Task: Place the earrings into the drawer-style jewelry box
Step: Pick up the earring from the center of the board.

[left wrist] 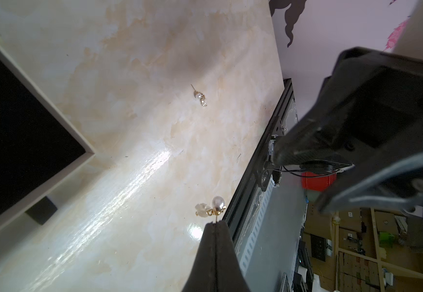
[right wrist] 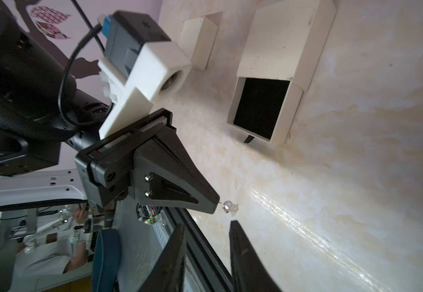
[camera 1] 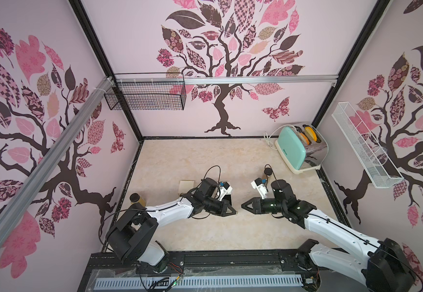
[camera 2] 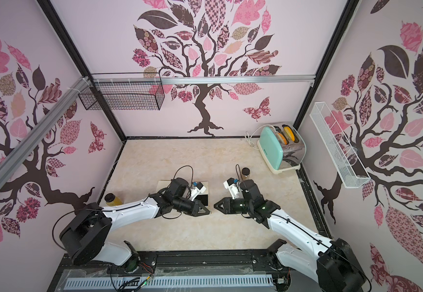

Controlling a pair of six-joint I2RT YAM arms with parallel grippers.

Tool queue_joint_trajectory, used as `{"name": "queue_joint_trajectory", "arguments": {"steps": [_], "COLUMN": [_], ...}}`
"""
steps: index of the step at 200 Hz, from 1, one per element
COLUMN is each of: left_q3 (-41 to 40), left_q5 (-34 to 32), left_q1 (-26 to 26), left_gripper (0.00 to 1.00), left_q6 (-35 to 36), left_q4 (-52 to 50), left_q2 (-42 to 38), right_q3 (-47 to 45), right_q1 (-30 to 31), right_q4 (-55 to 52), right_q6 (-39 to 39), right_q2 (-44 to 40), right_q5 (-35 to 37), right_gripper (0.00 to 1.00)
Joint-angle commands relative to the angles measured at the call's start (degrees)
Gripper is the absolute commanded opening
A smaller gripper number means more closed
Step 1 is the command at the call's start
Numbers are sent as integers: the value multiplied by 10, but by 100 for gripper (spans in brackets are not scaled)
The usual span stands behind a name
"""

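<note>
Left pincer is clamped shut on the thin pin of a pearl earring. Pearl and clear bead hang off the tips, up off the desk. Right pincer sits nearly tip to tip with it, jaws parted partway with nothing between them. The earring is just beyond its tips, not touching.

Drawer of the jewelry box is pulled out with the black lining exposed. It looks empty from here and sits near the left pincer, off to one side. Second earring lies loose on the bare desk, apart from the drawer. I only spot those two.

My read: the step in hand is the left arm handing its earring to the right arm. To do it well:
- Right arm moves in and closes on the earring before the left lets go.
- The grip is on a sliver of wire, so move slowly, no wrist flicks.
- After the handover, come in over the drawer wall, centre over the lining, get low, then open.
- A drop from height likely bounces it out.
- Check it doesn't cling to a finger on release.
</note>
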Motion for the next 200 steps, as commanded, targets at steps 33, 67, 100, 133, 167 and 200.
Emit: {"name": "queue_joint_trajectory", "arguments": {"steps": [33, 67, 100, 133, 167, 200], "left_q3": [-21, -30, -36, -40, -41, -42], "left_q5": [49, 58, 63, 65, 72, 75], "left_q1": [7, 7, 7, 6, 7, 7], "left_gripper": [0, 0, 0, 0, 0, 0], "left_q6": [34, 28, 20, 9, 1, -3], "left_q4": [62, 92, 105, 140, 153, 159], "left_q2": [-58, -76, -82, -82, -77, -75], "right_q3": [-40, -61, -78, -93, -97, -96], "right_q1": [-48, -48, -48, -47, -45, -40], "right_q4": [171, 266, 310, 353, 371, 382], "right_q6": [100, 159, 188, 214, 224, 228], "right_q2": [11, 32, 36, 41, 39, 45], "right_q5": [-167, -191, -201, -211, -211, -210], "right_gripper": [34, 35, 33, 32, 29, 27]}}
